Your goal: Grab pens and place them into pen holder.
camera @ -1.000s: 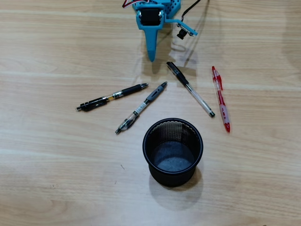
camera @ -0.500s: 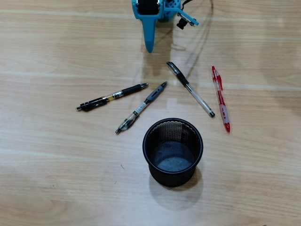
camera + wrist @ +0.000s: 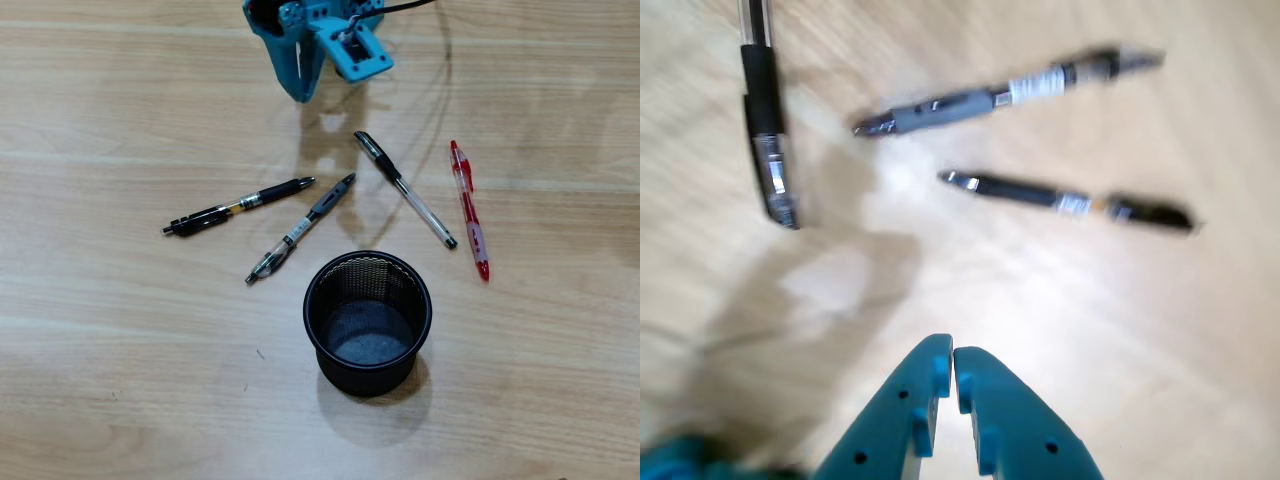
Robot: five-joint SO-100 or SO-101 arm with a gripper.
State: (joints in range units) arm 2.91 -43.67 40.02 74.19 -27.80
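Overhead: gripper [image 3: 303, 92] at table's [image 3: 90, 380] far edge. Four pens mid-table, fanned behind the pen holder [image 3: 322, 345]: black pen [image 3: 240, 205], grey pen [image 3: 300, 228], clear pen [image 3: 404, 188], red pen [image 3: 468, 208] rightmost. Holder upright toward near edge.

Wrist: blurred; teal gripper [image 3: 954, 378] fingertips together, nothing held, above bare wood.

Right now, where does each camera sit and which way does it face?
Overhead view: fixed above the table, looking straight down on four pens and the empty pen holder; the teal gripper enters at the top edge.
Wrist view: rides on the arm, looking past the closed fingers at the tabletop.
Shared: grey-grip pen, black-gold pen, black-capped pen.
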